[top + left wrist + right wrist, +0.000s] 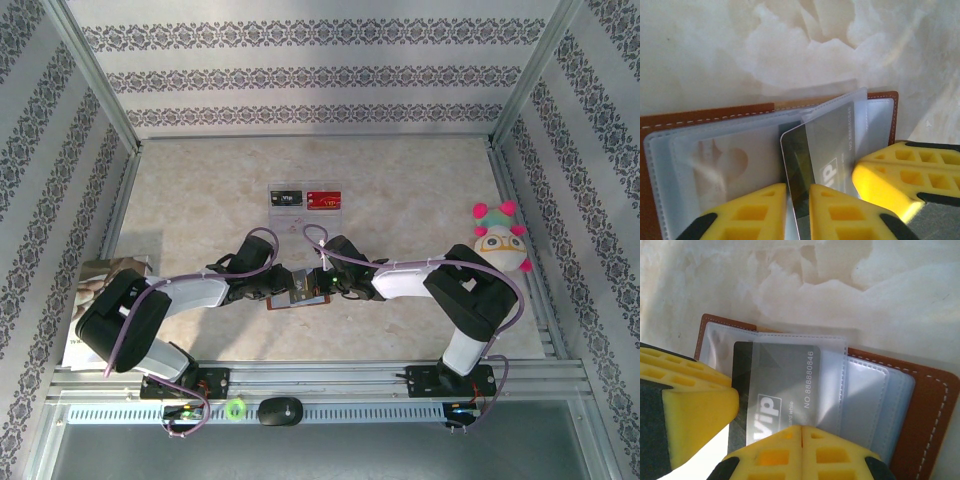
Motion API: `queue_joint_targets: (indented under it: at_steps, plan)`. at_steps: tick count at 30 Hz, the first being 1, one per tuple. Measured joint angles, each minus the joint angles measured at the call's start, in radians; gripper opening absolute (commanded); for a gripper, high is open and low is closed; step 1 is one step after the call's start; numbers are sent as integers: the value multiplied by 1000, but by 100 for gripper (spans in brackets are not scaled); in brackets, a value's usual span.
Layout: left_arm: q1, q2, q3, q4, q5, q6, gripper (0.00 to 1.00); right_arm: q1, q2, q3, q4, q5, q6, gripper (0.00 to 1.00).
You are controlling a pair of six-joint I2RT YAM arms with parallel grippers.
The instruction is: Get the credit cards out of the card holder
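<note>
1. I see my left gripper [798, 189] closing on the lower edge of a dark grey card [780, 380] marked "Vip", with one yellow finger on each face of it
2. That card sits in a clear sleeve of the card holder [932, 405], with one end bare beyond the sleeve
3. The brown holder lies open on the table [400, 180] between my two arms, nearer the front edge than the back
4. My right gripper [801, 430] has its fingers pressed tight together at the lower edge of the clear sleeves, just beside the left one; I cannot tell whether it pinches a sleeve
5. A black card [286, 198] and a red card [324, 200] lie flat side by side farther back on the table, well apart from the holder
6. A plush toy [500, 240] sits by the right edge
</note>
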Motion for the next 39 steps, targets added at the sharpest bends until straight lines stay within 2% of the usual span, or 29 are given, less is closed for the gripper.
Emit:
queue_joint_targets:
  at_steps: [2, 9, 14, 23, 32, 39]
  plan:
    - [0, 5, 0, 2, -2, -2, 11, 0, 0, 0, -1, 0, 0, 0]
    - [0, 5, 0, 17, -15, -14, 10, 0, 0, 6, -14, 0, 0, 0]
    - [0, 5, -20, 63, -23, -39, 0, 5, -2, 10, -24, 9, 0, 0]
    - [4, -49, -58, 89, -11, -42, 0, 5, -3, 15, -39, 16, 0, 1]
    - [48, -135, -100, 84, 42, -24, 0, 7, -3, 24, -64, 21, 0, 2]
    - [61, -114, -111, 116, 90, -22, 2, 7, -3, 28, -75, 21, 0, 2]
